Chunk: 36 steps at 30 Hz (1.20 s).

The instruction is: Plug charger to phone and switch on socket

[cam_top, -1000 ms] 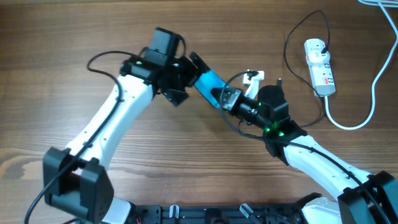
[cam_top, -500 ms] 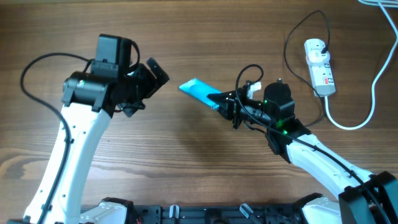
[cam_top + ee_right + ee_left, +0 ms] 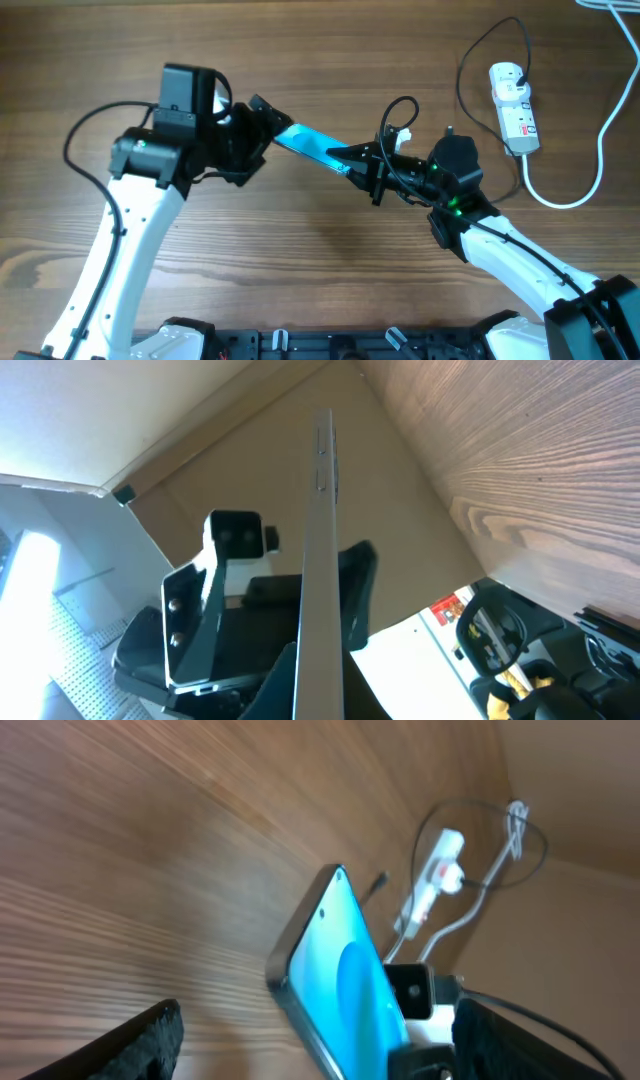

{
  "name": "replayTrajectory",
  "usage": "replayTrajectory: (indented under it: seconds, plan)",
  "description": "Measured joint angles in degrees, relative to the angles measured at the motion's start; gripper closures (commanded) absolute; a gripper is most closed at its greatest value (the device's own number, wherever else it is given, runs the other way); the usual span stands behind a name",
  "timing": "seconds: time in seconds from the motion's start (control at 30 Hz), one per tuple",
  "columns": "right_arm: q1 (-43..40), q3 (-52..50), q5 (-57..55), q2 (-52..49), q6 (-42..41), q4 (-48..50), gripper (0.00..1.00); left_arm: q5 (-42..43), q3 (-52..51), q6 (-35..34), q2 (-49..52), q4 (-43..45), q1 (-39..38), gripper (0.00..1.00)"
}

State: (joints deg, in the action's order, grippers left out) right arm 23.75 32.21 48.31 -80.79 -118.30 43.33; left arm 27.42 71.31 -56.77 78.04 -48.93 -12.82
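Note:
The phone (image 3: 312, 148), its cyan screen lit, is held above the table, tilted. My right gripper (image 3: 365, 167) is shut on its right end; the right wrist view shows the phone (image 3: 322, 530) edge-on between the jaws (image 3: 320, 670). My left gripper (image 3: 262, 120) is open at the phone's left end. In the left wrist view the phone (image 3: 345, 975) sits between the spread fingers (image 3: 320, 1025), untouched. The white socket strip (image 3: 513, 108) lies far right and also shows in the left wrist view (image 3: 440, 870). The black charger cable (image 3: 463, 75) loops from it; its plug end is not clear.
A thick white lead (image 3: 585, 185) curves from the strip's near end toward the right edge. The charger cable trails down past the right arm (image 3: 520, 255). The left arm (image 3: 130, 230) crosses the left half of the wooden table (image 3: 300, 250).
The left gripper swung away left, then came back, open, to the phone's left end. The right gripper kept hold of the phone and shifted it slightly.

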Motion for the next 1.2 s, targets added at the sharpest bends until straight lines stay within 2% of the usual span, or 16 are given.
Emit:
replayTrajectory:
  seconds: [0.27, 0.4, 0.47, 0.5, 0.53, 0.63, 0.83, 1.07, 1.2]
  plan:
    - [0.00, 0.00, 0.35, 0.00, 0.00, 0.00, 0.96, 3.30, -9.35, -9.92, 0.04, 15.98, -5.86, 0.42]
    - [0.00, 0.00, 0.39, 0.00, 0.00, 0.00, 0.96, 3.80, -9.40, -13.11, 0.04, 17.53, -6.80, 0.64]
    - [0.00, 0.00, 0.37, 0.00, 0.00, 0.00, 0.96, 3.80, -9.40, -14.21, 0.04, 17.55, -6.80, 0.69]
    - [-0.02, 0.00, 0.35, 0.00, 0.00, 0.04, 0.96, 3.80, -9.44, -14.75, 0.04, 17.51, -6.80, 0.74]
    - [-0.02, 0.00, 0.33, 0.00, 0.00, 0.07, 0.96, 3.72, -9.53, -15.08, 0.04, 17.46, -6.80, 0.83]
    - [-0.04, -0.02, -0.07, 0.00, -1.25, 0.13, 0.96, 3.54, -9.66, -16.41, 0.04, 17.84, -6.71, 0.95]
    - [-0.07, -0.04, -0.81, 0.00, -2.78, 0.66, 0.94, 4.00, -9.60, -22.01, 0.04, 19.15, -6.19, 0.96]
    - [0.31, -0.04, 0.98, 0.00, -1.01, -1.11, 0.59, 2.60, -9.62, -19.37, 0.04, 17.90, -4.72, 0.96]
    - [0.31, 0.09, 1.14, 0.02, 3.74, -7.89, 0.48, 1.09, -9.73, -15.54, 0.04, 17.70, -2.71, 0.96]
